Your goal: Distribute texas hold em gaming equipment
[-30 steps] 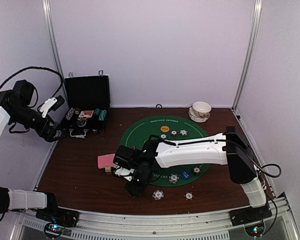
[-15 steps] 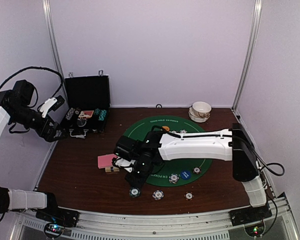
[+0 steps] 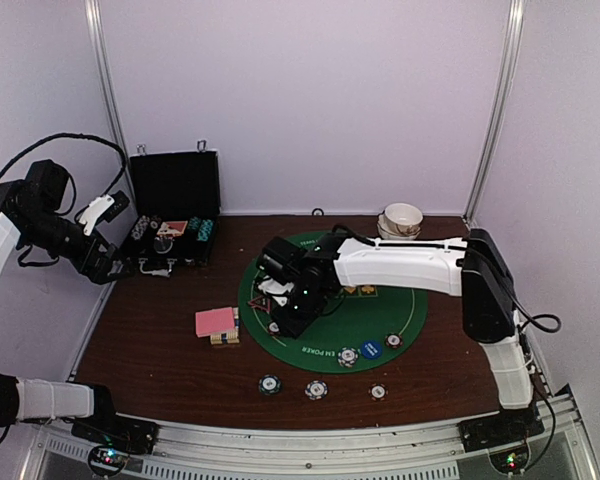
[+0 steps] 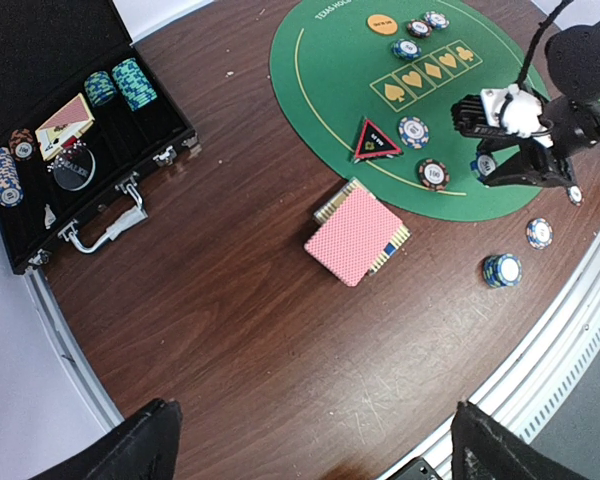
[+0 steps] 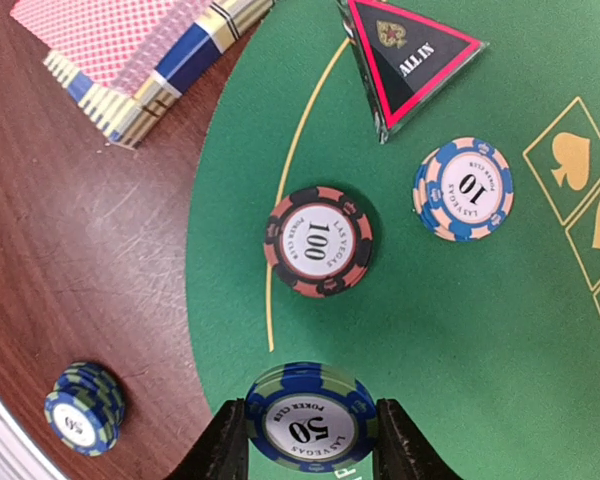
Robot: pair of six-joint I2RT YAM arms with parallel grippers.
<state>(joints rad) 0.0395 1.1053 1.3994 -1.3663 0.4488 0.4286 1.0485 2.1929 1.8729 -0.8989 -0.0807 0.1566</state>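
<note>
My right gripper (image 5: 312,430) is shut on a blue 50 chip (image 5: 312,420), held just above the left edge of the green mat (image 3: 380,310). Ahead of it on the mat lie a red-black 100 chip (image 5: 319,242), a blue-pink 10 chip (image 5: 463,188) and the black-and-red triangular marker (image 5: 408,55). The pink-backed cards (image 3: 217,322) sit stacked on the wood left of the mat. A small chip stack (image 5: 84,408) stands on the wood near the front edge. My left gripper (image 4: 315,450) hangs open, high over the table's left side, holding nothing.
The open black case (image 3: 172,215) with chips and cards stands at the back left. White bowls (image 3: 401,222) are stacked at the back right. An orange disc (image 3: 329,257) and a blue disc (image 3: 371,350) lie on the mat. Two more chips (image 3: 316,389) lie on the front wood.
My right gripper pulled back from the front of the table onto the mat's left side. A chip stack now stands on the wood where it was. The left arm stayed still.
</note>
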